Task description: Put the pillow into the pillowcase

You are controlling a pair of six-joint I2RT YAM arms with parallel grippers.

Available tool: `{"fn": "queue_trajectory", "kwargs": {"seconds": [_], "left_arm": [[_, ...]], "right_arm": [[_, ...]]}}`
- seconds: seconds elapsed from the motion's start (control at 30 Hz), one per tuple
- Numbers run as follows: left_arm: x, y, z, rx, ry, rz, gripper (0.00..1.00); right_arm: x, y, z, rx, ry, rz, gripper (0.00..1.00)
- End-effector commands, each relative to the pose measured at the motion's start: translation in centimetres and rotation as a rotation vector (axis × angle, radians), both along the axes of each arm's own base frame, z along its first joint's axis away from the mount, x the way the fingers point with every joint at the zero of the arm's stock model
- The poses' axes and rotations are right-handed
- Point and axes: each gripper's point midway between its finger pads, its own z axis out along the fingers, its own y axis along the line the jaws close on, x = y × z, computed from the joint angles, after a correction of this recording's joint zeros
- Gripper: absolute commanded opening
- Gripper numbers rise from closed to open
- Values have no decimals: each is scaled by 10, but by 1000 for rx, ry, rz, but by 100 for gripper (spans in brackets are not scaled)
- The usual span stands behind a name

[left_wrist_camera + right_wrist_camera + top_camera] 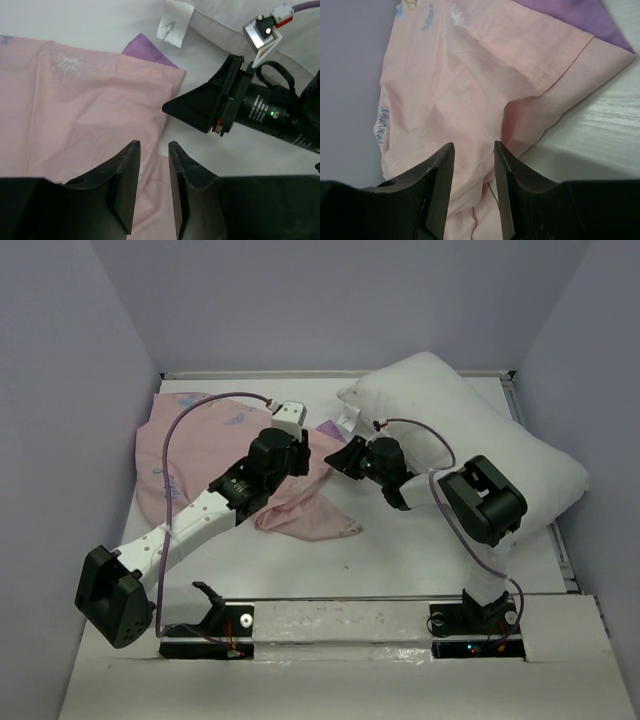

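Count first: one pillowcase (pixel 195 455), one pillow (pixel 470 430), two arms, and one counter (pixel 420 550) under it all. The pillowcase is the pink heap under and beyond the left jaws. The pillow is the plump white one behind the right jaws, well off to the right of the left ones.

Now the hard-to-see bits. From above, the left arm (pixel 200 515) lies across the pillowcase and covers its right part, and the left jaws are partly hidden by their black wrist. The right arm (pixel 480 505) blocks part of the pillow's near edge. In the left wrist view the pillow is cut off at the top. Only a strip of it and its small tag (pixel 172 27) show, ahead and to the right of the left jaws. A purple side (pixel 147 50) peeks out past the pink hem, ahead of those jaws. The prints on the pink are too faint to read.

Left jaws: a narrow gap, tips over pink cloth, nothing pinched between them. Whether they touch the cloth I can't tell.

Right jaws: seen from the left wrist, a black wedge with its tip just beside the pillowcase's corner. On their own camera they are parted a little, with a pink fold running toward the gap and nothing visibly clamped. Bare counter lies to their right.
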Motion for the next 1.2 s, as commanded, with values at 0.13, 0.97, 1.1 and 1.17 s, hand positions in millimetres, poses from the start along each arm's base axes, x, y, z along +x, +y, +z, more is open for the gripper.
{"fn": "queue_trajectory", "kwargs": {"seconds": [0.13,0.97,1.1,1.17], "left_arm": [[-18,23,-22,56,32,24,43],[-11,17,-32,152,15,-43,49],[-11,14,-35,150,8,-55,49],[-11,14,-38,158,9,-60,50]], "right_arm": [[20,11,-3,-6,-11,-31,44],[20,11,-23,-48,10,-20,55],[24,21,-4,-14,-39,18,22],[23,22,2,-7,-50,26,11]]}}
